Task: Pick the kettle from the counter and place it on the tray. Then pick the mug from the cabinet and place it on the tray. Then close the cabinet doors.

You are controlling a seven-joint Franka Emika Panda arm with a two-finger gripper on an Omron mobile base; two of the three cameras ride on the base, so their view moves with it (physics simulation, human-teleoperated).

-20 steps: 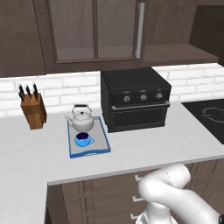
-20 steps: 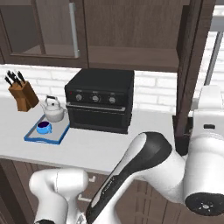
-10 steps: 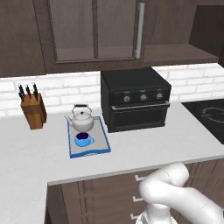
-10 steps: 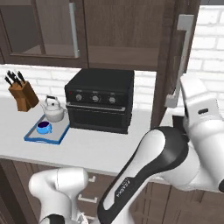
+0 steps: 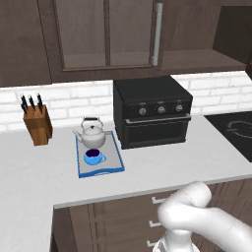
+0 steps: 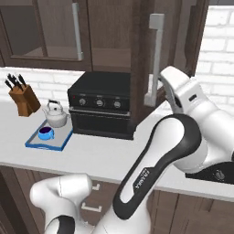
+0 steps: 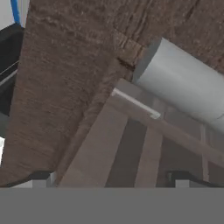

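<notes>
The gripper (image 7: 111, 177) is standing wide open, gripping nothing, close against the swung-out cabinet door (image 6: 139, 68) by its silver handle (image 6: 153, 59). The door is looking stiff and hinged, best pushed flat or hooked at that bar. Kettle (image 5: 92, 135) and mug (image 5: 92, 157) are sitting on the tray (image 5: 98, 170). Contact is probably made; the arm is hiding it.

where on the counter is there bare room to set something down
The counter is bare in front of the black oven, and left of the blue-rimmed tray below the knife block. It is crowded on the tray, where the kettle and mug sit close together.
</notes>
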